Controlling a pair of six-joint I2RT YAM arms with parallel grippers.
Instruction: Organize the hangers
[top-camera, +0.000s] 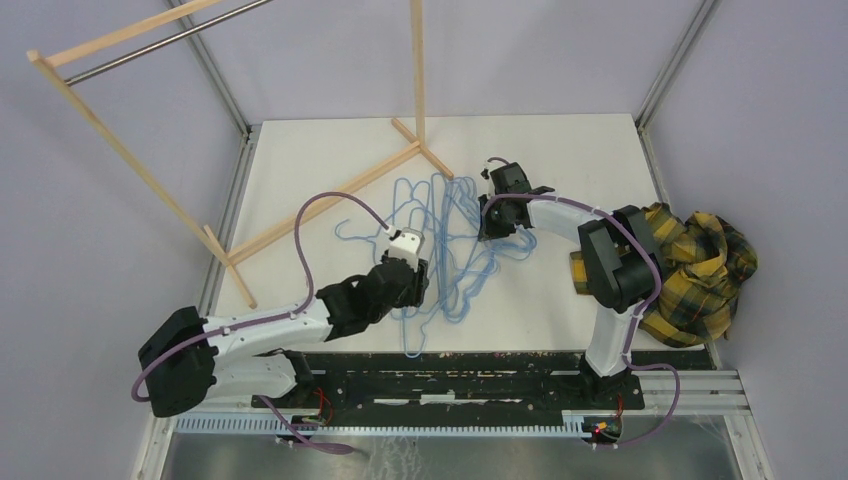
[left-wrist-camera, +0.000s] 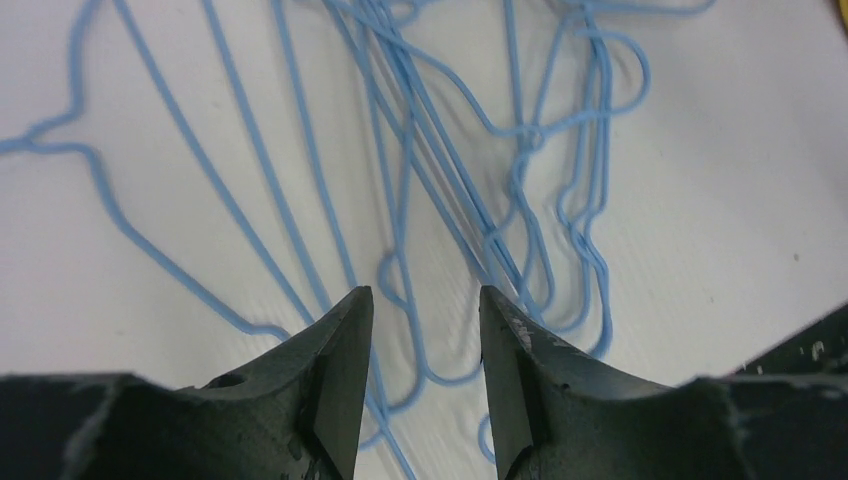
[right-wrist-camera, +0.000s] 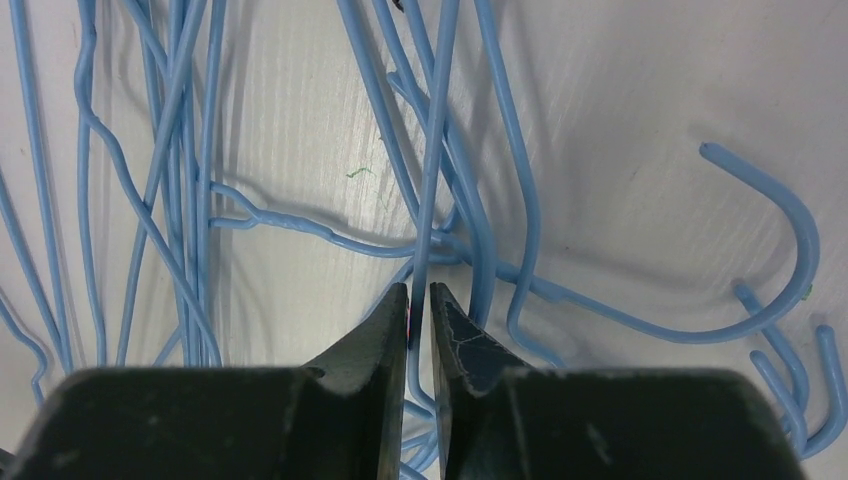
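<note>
White matte tabletop (top-camera: 330, 160), faint grain showing in the wrist views, pale grey walls around it.

Nearest you, the left gripper (left-wrist-camera: 420, 295): black tapered fingers (left-wrist-camera: 335, 360) stand clearly apart, a moderate gap, clamped on nothing. It hangs just over the near-left part of the pile. Wires run on the table under the gap, and you can't tell from the wrist view whether the tips touch any.

The thin light-blue wire hangers (top-camera: 440, 205) lie mid-table between the two arms in one tangled heap. They have a smooth coated look, long straight runs crossing each other, twisted necks, and curved hooks pointing several ways.

The right gripper (right-wrist-camera: 420, 292) comes down on the right side of the heap. Its scuffed black fingers are nearly together, opening around one wire that runs straight into the slit. An open hook curls just to its right.

A purple cable (top-camera: 320, 215) loops over the left arm.

At the right table edge sits a crumpled yellow-and-black plaid cloth (top-camera: 705, 260), well apart from the heap.

Farthest back is a light wooden rack (top-camera: 330, 195) with a grey metal rod (top-camera: 170, 40). Its foot bar sits just beside the heap's far-left edge.
</note>
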